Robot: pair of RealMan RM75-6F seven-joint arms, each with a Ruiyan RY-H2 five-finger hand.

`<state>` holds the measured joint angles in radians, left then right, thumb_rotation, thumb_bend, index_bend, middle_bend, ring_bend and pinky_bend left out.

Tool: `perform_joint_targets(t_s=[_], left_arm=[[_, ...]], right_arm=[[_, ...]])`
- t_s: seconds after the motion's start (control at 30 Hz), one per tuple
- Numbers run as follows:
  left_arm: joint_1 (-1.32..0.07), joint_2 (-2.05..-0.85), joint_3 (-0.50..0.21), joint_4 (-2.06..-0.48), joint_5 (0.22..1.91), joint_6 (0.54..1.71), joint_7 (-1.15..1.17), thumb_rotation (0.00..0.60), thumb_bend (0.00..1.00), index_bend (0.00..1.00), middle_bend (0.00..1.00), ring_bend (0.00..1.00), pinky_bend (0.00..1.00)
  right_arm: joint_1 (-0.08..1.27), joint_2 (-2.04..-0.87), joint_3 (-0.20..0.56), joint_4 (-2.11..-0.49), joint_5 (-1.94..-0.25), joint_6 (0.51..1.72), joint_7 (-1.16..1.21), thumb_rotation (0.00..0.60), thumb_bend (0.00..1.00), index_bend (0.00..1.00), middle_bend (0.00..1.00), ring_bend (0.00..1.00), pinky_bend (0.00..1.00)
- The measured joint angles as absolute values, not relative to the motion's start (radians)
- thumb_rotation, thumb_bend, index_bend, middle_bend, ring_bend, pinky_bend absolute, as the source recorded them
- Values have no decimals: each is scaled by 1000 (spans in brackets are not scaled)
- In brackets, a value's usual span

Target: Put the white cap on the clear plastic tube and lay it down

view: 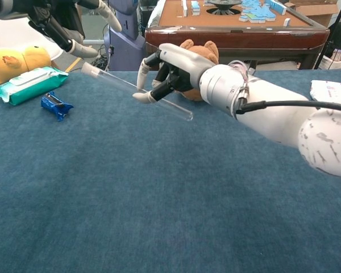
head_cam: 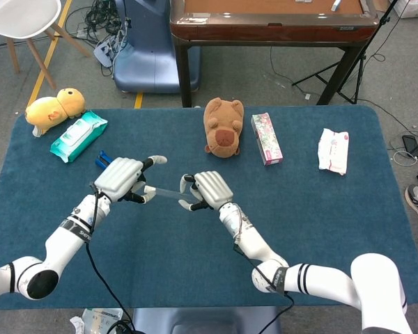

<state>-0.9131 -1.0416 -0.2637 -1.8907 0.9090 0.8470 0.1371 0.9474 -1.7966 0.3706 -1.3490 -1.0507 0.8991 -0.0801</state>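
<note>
The clear plastic tube (view: 137,92) slants down to the right above the blue table (view: 170,205), its rounded end pointing right. A whitish cap (view: 86,69) shows on its left end. My right hand (view: 169,71) pinches the tube near its middle between thumb and fingers; in the head view that hand (head_cam: 207,189) sits just right of the tube (head_cam: 166,193). My left hand (view: 65,25) is up at the left with its fingers spread, just off the capped end and holding nothing. From above, the left hand (head_cam: 122,179) lies close beside the tube's left end.
A brown plush (head_cam: 223,125) and a patterned box (head_cam: 266,138) lie behind the hands. At the far left are a yellow plush (head_cam: 52,108), a green wipes pack (head_cam: 78,136) and a blue wrapper (head_cam: 101,160). A white packet (head_cam: 333,149) lies far right.
</note>
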Motion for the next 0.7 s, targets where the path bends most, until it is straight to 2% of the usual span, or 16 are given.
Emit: perform_joint_targets(t_s=[0.4, 0.7], left_arm=[[-866, -1030, -227, -1828, 922, 887, 140, 600, 297, 96, 982, 939, 999], [-824, -1047, -202, -1806, 950, 927, 149, 600, 297, 96, 980, 935, 998]], right_arm=[[947, -1657, 321, -1434, -966, 872, -283, 600, 574, 741, 953, 1000, 1000], [938, -1712, 269, -1334, -970, 875, -279, 600, 574, 742, 953, 1000, 1000]])
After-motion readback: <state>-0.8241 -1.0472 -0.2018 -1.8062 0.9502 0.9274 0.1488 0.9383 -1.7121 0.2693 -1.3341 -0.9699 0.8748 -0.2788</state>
